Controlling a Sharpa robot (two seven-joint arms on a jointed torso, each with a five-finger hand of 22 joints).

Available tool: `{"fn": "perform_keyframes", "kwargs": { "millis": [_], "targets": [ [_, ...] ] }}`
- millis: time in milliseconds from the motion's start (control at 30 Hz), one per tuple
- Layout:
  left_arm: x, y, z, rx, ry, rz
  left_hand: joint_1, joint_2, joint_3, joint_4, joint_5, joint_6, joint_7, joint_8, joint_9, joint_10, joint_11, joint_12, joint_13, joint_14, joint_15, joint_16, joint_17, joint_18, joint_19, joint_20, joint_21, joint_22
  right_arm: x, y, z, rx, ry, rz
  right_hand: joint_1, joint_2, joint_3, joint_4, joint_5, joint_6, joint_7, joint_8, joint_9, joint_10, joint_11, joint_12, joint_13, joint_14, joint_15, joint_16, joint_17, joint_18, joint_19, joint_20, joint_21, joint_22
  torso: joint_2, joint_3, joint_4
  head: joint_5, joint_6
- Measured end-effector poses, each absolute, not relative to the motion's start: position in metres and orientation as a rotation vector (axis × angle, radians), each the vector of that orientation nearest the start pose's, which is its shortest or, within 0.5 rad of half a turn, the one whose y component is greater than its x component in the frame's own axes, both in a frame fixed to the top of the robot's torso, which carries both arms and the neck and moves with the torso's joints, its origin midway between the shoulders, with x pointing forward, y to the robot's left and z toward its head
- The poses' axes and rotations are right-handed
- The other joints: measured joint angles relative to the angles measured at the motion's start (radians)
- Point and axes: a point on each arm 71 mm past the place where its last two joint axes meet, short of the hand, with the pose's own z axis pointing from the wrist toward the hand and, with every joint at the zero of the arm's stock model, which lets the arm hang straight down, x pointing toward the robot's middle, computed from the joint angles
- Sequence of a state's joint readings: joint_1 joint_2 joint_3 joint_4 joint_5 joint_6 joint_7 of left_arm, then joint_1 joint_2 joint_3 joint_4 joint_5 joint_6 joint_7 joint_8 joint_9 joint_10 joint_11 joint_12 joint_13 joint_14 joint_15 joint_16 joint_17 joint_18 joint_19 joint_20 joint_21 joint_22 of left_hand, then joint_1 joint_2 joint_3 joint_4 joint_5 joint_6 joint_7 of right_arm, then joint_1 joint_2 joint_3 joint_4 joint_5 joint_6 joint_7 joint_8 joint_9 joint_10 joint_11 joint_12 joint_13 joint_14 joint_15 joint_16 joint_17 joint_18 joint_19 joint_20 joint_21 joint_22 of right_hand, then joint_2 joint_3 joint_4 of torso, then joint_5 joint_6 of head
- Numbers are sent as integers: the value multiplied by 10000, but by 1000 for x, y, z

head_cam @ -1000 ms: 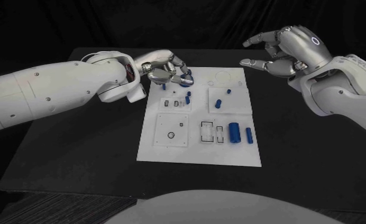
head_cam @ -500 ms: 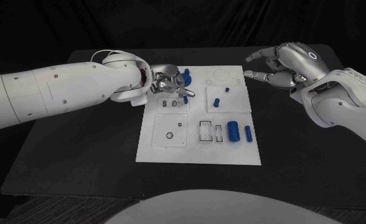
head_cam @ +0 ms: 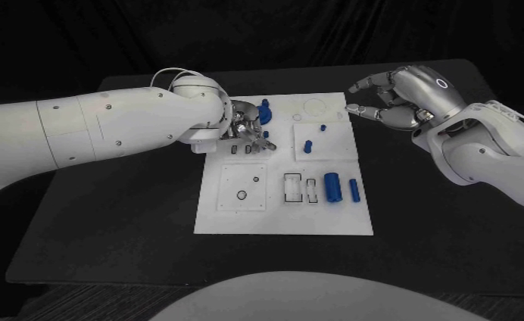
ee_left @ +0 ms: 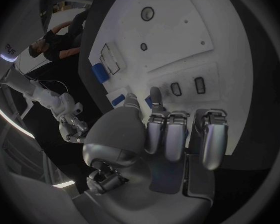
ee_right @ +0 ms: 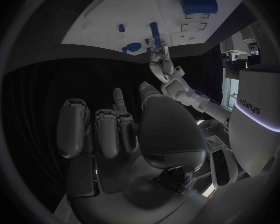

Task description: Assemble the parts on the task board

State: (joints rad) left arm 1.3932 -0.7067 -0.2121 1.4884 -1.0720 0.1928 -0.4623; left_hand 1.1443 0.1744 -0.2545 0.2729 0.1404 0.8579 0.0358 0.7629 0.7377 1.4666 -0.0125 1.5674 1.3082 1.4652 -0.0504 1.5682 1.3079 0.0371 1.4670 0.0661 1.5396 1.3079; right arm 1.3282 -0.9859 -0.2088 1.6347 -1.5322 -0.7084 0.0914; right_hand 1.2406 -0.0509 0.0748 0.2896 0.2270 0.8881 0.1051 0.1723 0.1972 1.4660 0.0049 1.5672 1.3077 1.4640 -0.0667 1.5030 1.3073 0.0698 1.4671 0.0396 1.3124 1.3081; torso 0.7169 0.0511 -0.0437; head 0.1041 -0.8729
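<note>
Head view has the left robot hand (head_cam: 247, 126) low over the far left part of the board (head_cam: 284, 219), fingers pointing down toward two small dark slots (head_cam: 250, 149) just beneath the fingertips. A round blue part (head_cam: 263, 111) sits right at that hand, at its far side, touching or nearly touching the fingers; whether the hand grips it or only lies against it cannot be told. In the left wrist view the fingers (ee_left: 177, 134) are curled side by side above the board, with bits of blue showing between and just beyond them.

Across the board, the right robot hand (head_cam: 395, 98) hangs over its far right corner, above the table (head_cam: 131, 207), fingers spread and bent, holding nothing. The right wrist view shows those fingers (ee_right: 96, 129) apart with dark cloth behind them and the board above them.

Between the two hands, on the far half of the board, lie a short blue oval piece (head_cam: 297, 117), a small blue peg (head_cam: 324, 126) and a slanted blue pin (head_cam: 309, 146). Nearer the robot, well apart from both hands, a thick blue cylinder (head_cam: 333, 186) lies beside a thinner blue rod (head_cam: 355, 190), just right of a dark rectangular frame (head_cam: 294, 188). A small dark ring (head_cam: 242, 194) marks the near left square.
</note>
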Motion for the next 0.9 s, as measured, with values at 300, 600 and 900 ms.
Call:
{"fn": "perform_keyframes", "kwargs": {
  "millis": [300, 600, 900],
  "targets": [
    [492, 166, -198, 709, 23475, -3580, -124, -17, 55, 56, 39, 69, 1, 0, 452, 0, -73, 0, 0, -1, -71, 0, -1, 1, -21, -91, -75, 0, 454, -232, -154, -2928, 12720, 7023, -64, 64, 0, 0, 49, 0, 0, 0, -12, 0, 0, 0, -1, 0, 0, 0, 8, 0, 0, -1, 0, -1, -77, 59, -60, 69, 0],
    [491, 170, -198, 586, 23438, -3475, -645, -197, -88, 139, -426, 142, -72, -39, 1101, 2, -142, -1, -3, -2, -142, 0, -2, 2, 2, -142, -106, -1, 455, -233, -158, -2813, 12834, 6915, -64, 63, 0, 0, 49, 0, 0, -1, -24, 0, 0, 0, -2, 0, 0, 0, 7, 1, -1, -1, 0, -3, -146, 92, -102, 48, 3],
    [492, 174, -197, 383, 23310, -3421, -803, -171, -87, 139, -504, 142, -72, -160, 1296, 2, -142, -1, -4, -2, -141, 0, -2, 1, -35, -178, -196, -2, 457, -232, -160, -2743, 12889, 6855, -118, 117, 0, 0, 48, 0, 0, -1, -34, 0, 0, 0, -2, 28, 27, 0, 6, 1, -1, -1, -36, -3, -178, 113, -102, 117, 4]
  ]
}}
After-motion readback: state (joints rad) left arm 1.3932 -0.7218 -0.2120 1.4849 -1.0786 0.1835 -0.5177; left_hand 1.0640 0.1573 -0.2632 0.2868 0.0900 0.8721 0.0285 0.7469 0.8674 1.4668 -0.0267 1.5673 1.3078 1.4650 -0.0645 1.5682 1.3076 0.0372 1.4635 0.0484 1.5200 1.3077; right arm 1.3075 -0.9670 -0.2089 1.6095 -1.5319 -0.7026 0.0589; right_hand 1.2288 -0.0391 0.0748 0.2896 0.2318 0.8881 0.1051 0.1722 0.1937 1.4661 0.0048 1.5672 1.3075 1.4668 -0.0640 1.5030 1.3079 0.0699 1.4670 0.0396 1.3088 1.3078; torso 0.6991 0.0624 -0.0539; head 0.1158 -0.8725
